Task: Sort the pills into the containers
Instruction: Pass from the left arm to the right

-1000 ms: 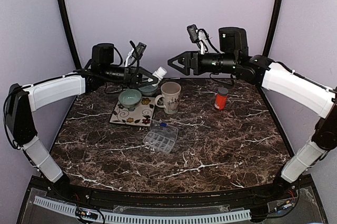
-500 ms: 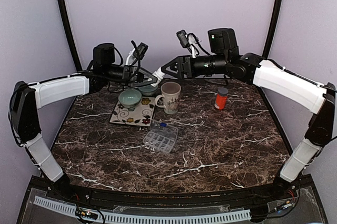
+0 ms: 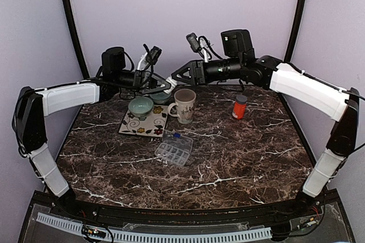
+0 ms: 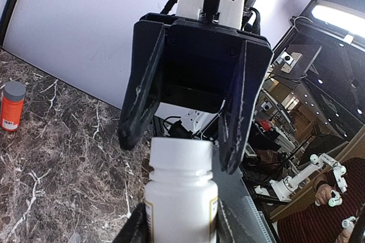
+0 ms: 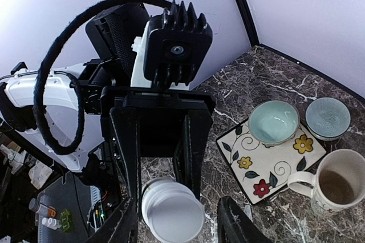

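Observation:
My left gripper [image 3: 162,87] [image 4: 181,223] is shut on the body of a white pill bottle [image 3: 170,81] [image 4: 180,197], holding it up above the back of the table. From the opposite side, my right gripper [image 3: 178,76] [image 5: 178,203] is open, its jaws either side of the bottle's white cap [image 5: 172,215] with gaps showing. An orange bottle with a grey cap [image 3: 240,106] [image 4: 11,106] stands at the back right. The clear compartment box [image 3: 174,148] lies mid-table. No pills are visible.
A flowered tile [image 3: 142,125] [image 5: 268,166] carries a teal bowl [image 3: 140,106] [image 5: 274,122]. A grey bowl [image 3: 161,97] [image 5: 327,117] and a cream mug [image 3: 184,105] [image 5: 336,189] stand beside it, below both grippers.
The right arm has moved left to the bottle's cap and its jaws have narrowed around it. The left gripper has kept its hold almost in place.

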{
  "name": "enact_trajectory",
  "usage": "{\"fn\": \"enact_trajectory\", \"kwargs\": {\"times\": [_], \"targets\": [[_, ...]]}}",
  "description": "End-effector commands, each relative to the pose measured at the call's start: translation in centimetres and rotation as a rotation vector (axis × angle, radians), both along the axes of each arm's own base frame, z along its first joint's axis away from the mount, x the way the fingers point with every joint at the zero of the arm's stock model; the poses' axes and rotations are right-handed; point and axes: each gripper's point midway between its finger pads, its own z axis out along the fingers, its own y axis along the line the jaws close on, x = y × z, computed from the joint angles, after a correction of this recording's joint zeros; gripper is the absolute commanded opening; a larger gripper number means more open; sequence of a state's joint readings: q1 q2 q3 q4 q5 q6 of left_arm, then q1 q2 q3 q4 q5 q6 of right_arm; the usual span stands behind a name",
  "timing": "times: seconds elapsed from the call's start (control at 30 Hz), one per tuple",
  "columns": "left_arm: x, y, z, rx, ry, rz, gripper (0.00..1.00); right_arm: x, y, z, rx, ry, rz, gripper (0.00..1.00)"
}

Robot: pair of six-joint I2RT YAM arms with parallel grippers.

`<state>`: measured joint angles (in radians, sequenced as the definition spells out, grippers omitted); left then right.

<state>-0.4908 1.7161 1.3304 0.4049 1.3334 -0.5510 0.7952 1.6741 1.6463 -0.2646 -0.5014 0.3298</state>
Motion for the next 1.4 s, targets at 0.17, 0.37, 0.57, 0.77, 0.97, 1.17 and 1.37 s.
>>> {"fn": "enact_trajectory", "kwargs": {"times": [0.17,0.37,0.57,0.77,0.97,1.17,1.37], "targets": [[-0.1,0.2,1.8,-0.041,-0.054,-0.036,0.0,-0.4,1.5,1.2,0.033,0.009,0.066,0.29],[0.0,0.1,1.6,-0.039,-0.051,-0.035,0.0,-0.6,1.7,1.6,0.05,0.024,0.088,0.16],[0.2,0.1,1.9,-0.045,-0.067,-0.022,0.0,-0.7,2.1,1.3,0.057,0.071,0.107,0.05],[1.1,0.1,2.4,-0.028,-0.145,0.087,0.0,0.2,2.6,0.5,0.045,0.153,0.072,0.0],[2.8,-0.1,3.4,0.034,-0.345,0.304,0.0,1.8,2.9,-0.6,-0.005,0.226,-0.008,0.0],[4.6,-0.6,3.7,0.133,-0.529,0.55,0.0,2.8,3.0,-1.6,-0.049,0.272,-0.059,0.0],[4.3,-2.2,3.9,0.197,-0.717,0.707,0.0,3.2,3.2,-3.0,-0.073,0.32,-0.085,0.0]]}}
